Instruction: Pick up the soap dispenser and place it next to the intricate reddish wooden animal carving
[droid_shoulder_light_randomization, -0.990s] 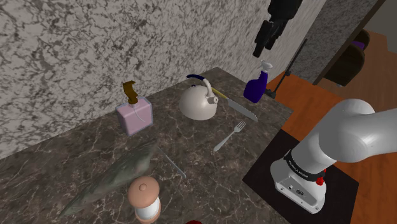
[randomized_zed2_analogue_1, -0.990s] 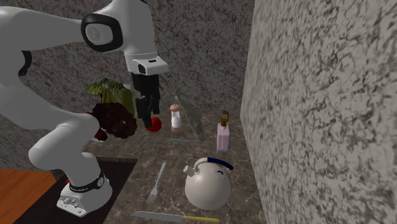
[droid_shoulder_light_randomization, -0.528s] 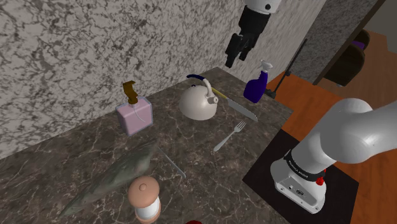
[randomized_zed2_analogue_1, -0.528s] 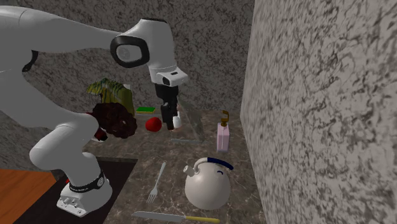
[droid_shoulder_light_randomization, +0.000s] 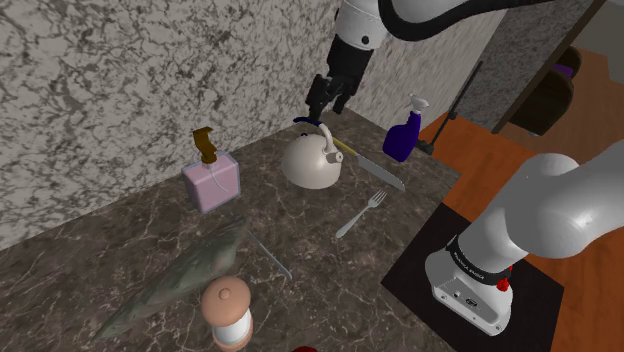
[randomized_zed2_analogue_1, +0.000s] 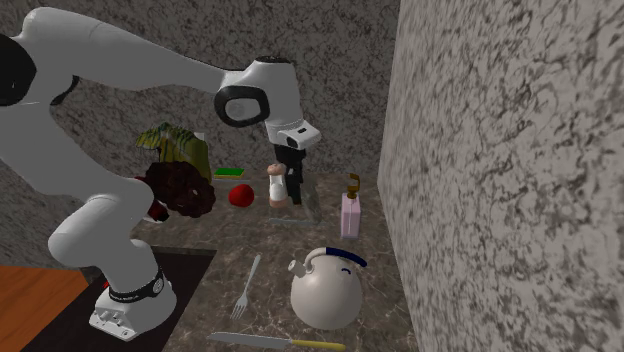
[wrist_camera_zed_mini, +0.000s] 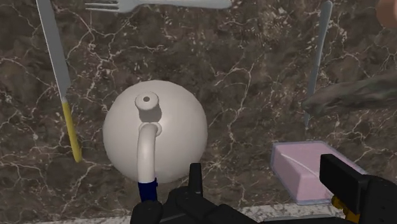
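Dark brown marble counter (droid_shoulder_light_randomization: 120, 240), veined white, backed by a speckled grey stone wall (droid_shoulder_light_randomization: 120, 70). Past the counter's end, orange plank floor (droid_shoulder_light_randomization: 480, 155). In the second exterior view, more of the same speckled stone as a far wall (randomized_zed2_analogue_1: 330, 60).

Close against the wall, upright and untouched: pink soap dispenser (droid_shoulder_light_randomization: 212, 180) with a brownish pump. Near it a white kettle (droid_shoulder_light_randomization: 312, 162), then a yellow-handled knife (droid_shoulder_light_randomization: 370, 168) and a fork (droid_shoulder_light_randomization: 361, 213), with a blue spray bottle (droid_shoulder_light_randomization: 402, 137) by the counter's far corner.

Poised in the air above the kettle: black gripper (droid_shoulder_light_randomization: 320, 108), fingers (wrist_camera_zed_mini: 343, 181) spread wide, clasping nothing.

At the second exterior view's left, well apart from the dispenser: dark reddish carving (randomized_zed2_analogue_1: 180, 188), near a red round fruit (randomized_zed2_analogue_1: 239, 195).
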